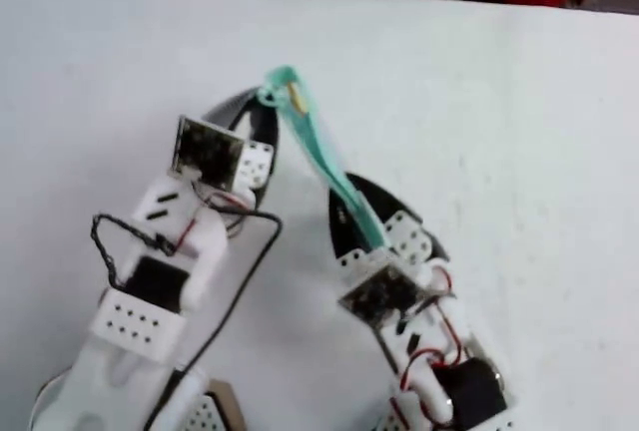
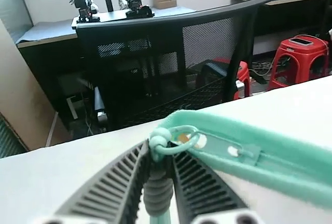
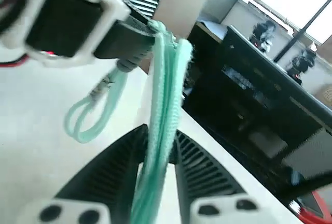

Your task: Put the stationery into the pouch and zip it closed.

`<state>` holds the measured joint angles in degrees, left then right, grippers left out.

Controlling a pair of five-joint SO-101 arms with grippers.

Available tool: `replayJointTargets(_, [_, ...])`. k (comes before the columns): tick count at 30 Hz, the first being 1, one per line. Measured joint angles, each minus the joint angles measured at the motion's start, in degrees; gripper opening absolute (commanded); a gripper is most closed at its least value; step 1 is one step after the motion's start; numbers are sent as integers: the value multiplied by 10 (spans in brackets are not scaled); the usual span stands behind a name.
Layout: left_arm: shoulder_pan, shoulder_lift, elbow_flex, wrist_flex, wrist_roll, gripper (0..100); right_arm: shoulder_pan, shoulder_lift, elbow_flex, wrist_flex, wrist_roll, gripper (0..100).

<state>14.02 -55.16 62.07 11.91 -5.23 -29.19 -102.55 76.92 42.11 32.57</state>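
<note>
A mint-green pouch (image 1: 319, 147) is held edge-up between the two arms over the white table. My left gripper (image 1: 262, 100) is shut on the zipper pull cord at the pouch's far end; the left wrist view has the cord (image 2: 155, 182) pinched between the ribbed black fingers (image 2: 122, 180), with the pull ring (image 2: 176, 141) just past them. My right gripper (image 1: 361, 214) is shut on the pouch's near end, the green fabric (image 3: 158, 156) squeezed between its fingers (image 3: 205, 175). A green loop (image 3: 91, 115) dangles under the left gripper (image 3: 129, 35) in the right wrist view.
The white table (image 1: 519, 132) stretches open to the right and far side. A black mesh chair (image 2: 171, 63) and red stools (image 2: 301, 55) stand beyond the table's far edge. A black cable (image 1: 245, 266) runs along the left arm.
</note>
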Motion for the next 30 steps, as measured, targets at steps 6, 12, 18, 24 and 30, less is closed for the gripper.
replayJointTargets(6, [-17, 3, 0, -2, 0, 22, -74, -8, -8, 43, 19, 19])
replayJointTargets(12, [-57, 4, 1, -13, 0, 22, -91, -8, -33, 87, 19, 19])
replayJointTargets(18, [-58, 4, 1, -13, 0, 22, -92, -4, -53, 108, 8, 19])
replayJointTargets(24, [-81, 4, 1, -13, 0, 22, -120, -4, -109, 163, -3, 19])
replayJointTargets(30, [-95, 59, 1, -37, 0, 22, -129, -4, -114, 171, -13, 19])
